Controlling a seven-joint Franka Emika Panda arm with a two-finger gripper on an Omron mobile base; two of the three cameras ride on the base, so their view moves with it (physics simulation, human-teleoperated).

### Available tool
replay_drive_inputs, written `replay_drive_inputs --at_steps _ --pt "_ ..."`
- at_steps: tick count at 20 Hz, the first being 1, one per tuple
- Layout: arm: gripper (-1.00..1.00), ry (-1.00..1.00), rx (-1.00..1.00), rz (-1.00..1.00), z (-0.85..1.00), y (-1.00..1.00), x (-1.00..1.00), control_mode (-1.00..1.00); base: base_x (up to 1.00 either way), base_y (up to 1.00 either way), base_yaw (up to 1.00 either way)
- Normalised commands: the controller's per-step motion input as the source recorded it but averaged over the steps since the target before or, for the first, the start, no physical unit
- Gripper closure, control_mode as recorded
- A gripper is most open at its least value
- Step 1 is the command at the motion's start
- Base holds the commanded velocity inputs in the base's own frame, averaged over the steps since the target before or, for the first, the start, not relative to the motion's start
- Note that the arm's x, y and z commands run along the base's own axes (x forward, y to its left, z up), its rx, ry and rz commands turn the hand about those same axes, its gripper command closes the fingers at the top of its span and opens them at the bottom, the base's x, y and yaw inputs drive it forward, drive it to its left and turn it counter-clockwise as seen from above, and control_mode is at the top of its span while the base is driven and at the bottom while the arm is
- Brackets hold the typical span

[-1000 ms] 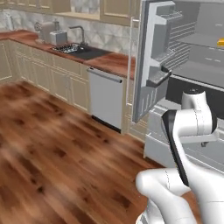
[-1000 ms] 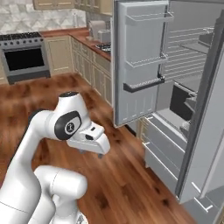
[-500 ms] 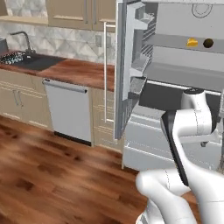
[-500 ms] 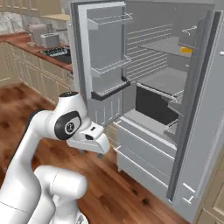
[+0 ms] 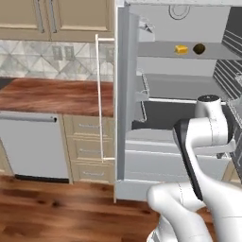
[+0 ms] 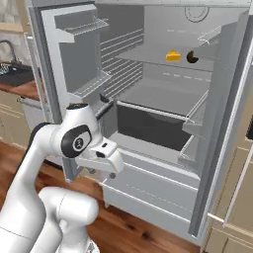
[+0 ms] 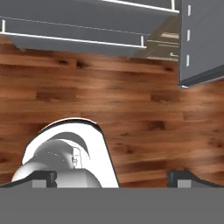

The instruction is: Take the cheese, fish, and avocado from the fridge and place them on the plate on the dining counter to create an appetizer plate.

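Note:
The fridge point(image 6: 148, 99) stands open in front of me, both doors swung wide. On its upper shelf a yellow-orange cheese point(image 6: 173, 56) wedge lies just left of the dark round avocado point(image 6: 192, 57); the left base view shows the cheese point(image 5: 181, 49) and avocado point(image 5: 199, 48) too. My gripper point(image 7: 113, 177) hangs low before the fridge and points down at the wooden floor, well below that shelf. Its fingertips point(image 7: 43, 177) stand wide apart, open, with nothing between them. The fish, the plate and the dining counter are out of view.
The left fridge door point(image 5: 126, 94) with its bins juts toward me, and the right door point(image 6: 222, 123) does the same. Lower drawers point(image 6: 148, 183) close off the fridge's bottom. A dishwasher point(image 5: 33, 146) under a wood-topped counter point(image 5: 56, 94) sits to the left.
The whole picture has shifted: the base has turned and driven up to face the open fridge. The arm keeps its folded pose and the gripper stays open.

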Motion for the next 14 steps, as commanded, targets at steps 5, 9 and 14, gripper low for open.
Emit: replay_drive_inputs --at_steps 5,9,14 --pt "-1.0 0.0 0.0 0.0 0.0 0.0 0.0 1.0 0.53 0.12 -0.45" --pt "-1.0 0.0 0.0 0.0 0.0 0.0 0.0 1.0 0.39 0.16 -0.35" --pt "-1.0 0.0 0.0 0.0 0.0 0.0 0.0 1.0 0.73 0.67 -0.24"
